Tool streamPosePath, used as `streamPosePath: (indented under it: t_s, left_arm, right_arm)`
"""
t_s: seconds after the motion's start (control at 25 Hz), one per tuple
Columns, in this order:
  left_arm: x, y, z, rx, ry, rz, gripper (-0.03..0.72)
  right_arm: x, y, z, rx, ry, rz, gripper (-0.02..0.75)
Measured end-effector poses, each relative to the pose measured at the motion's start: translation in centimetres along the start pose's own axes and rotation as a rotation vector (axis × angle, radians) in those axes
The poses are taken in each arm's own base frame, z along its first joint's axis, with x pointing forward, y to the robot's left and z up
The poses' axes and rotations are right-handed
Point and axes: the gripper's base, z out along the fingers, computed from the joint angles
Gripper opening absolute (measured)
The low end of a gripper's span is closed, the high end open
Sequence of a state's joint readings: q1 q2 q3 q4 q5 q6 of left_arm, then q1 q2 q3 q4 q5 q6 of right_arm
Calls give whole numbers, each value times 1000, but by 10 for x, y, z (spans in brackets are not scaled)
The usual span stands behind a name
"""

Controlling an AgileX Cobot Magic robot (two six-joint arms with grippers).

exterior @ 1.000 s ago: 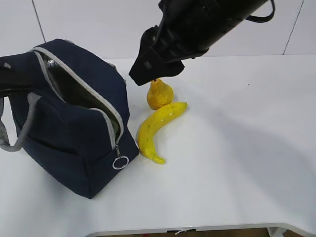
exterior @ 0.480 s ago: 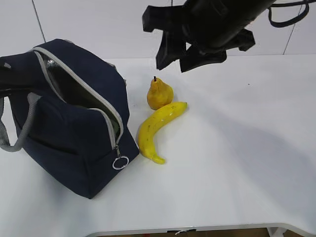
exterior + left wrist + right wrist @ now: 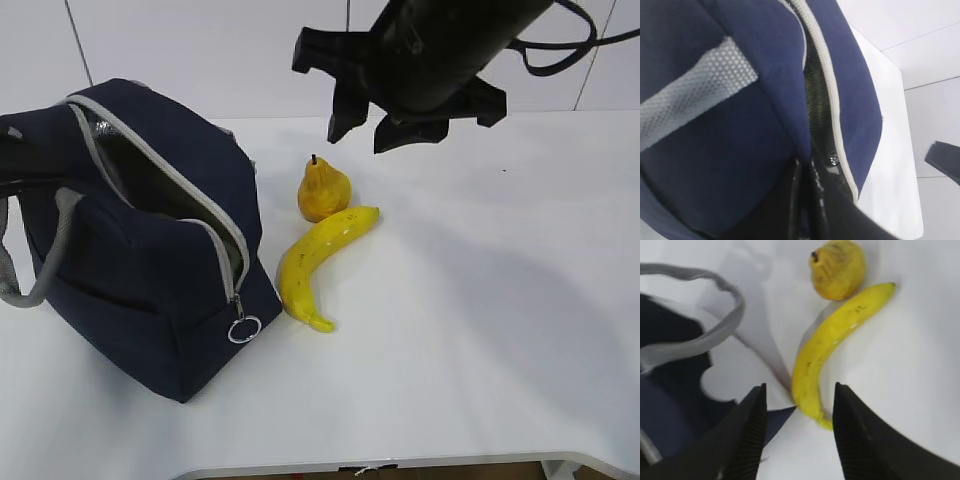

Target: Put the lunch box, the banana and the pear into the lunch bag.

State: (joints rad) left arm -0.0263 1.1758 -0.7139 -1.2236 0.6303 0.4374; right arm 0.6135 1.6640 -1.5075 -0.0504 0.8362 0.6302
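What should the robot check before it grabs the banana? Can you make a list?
1. Right gripper open and empty: ok.
2. Banana free on the table, nothing on top: ok.
3. Pear sits close by the banana's far end; whether they touch: cannot tell.
4. Lunch bag unzipped, mouth open: ok.
5. Left gripper shut on the lunch bag's edge: ok.
6. Lunch box already inside the bag: cannot tell.

Unzipped navy lunch bag [image 3: 150, 250]; beside it, pear [image 3: 323, 190] touching banana [image 3: 318, 262].
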Motion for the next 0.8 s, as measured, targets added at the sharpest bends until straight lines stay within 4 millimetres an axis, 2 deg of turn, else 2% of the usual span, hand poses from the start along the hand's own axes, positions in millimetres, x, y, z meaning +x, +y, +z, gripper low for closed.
streamPosePath:
  t_s: [0.12,0.24,0.32,0.48,0.8]
  left_arm:
    - [0,0,0,0,0,2,-15]
    - [0,0,0,-2,-5,1,-15]
    - [-1,0,0,-3,-7,1,-15]
    - [-1,0,0,-3,-7,2,-15]
    - [-1,0,0,-3,-7,2,-15]
  right_arm:
    - [-4,-7,9,84,-41,53,370]
    - [-11,-14,9,161,-124,95,398]
    - [-14,-16,9,176,-162,126,463]
    - [-12,-17,21,186,-155,221,591]
    - [-5,-16,55,181,-103,338,608]
